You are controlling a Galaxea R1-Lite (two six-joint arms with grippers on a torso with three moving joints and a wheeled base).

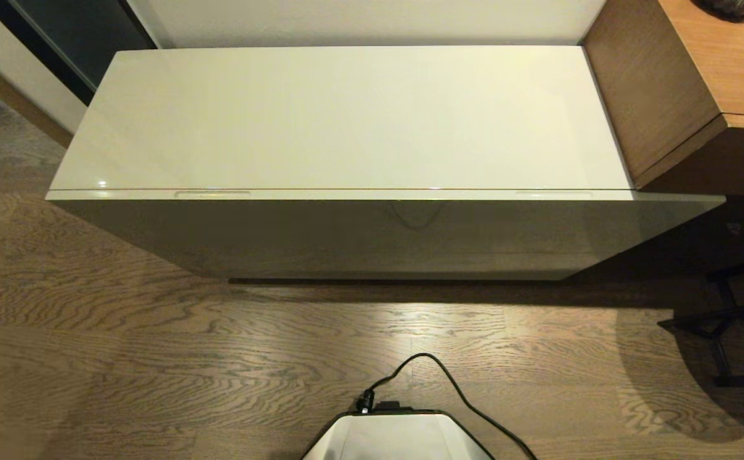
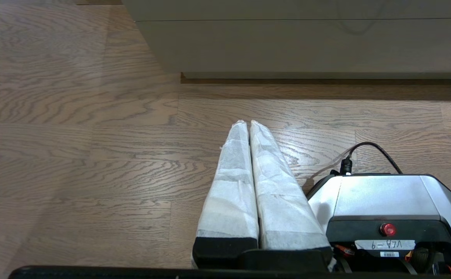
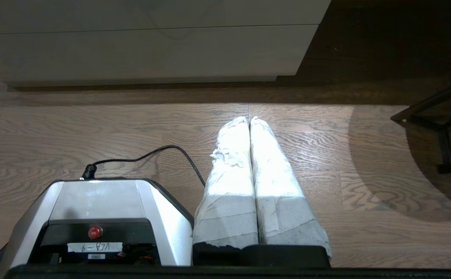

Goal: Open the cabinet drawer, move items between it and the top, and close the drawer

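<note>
Nothing begun: cabinet drawer (image 1: 372, 194) closed, the top (image 1: 346, 115) bare.
Left gripper (image 2: 247, 123) and right gripper (image 3: 248, 119) hang clenched, empty, low over the floor.

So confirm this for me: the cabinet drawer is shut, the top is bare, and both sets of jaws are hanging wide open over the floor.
Wrong on the jaws. The left gripper and right gripper have their jaws shut, as each wrist view shows. The cabinet drawer is shut and the top is bare, as the head view shows.

Ahead of my claws the top (image 1: 346, 115) shines glossy and smooth; under them the floor (image 1: 154, 358) is matt grained wood. My fingers (image 2: 233, 186) wear rough white cloth.
</note>
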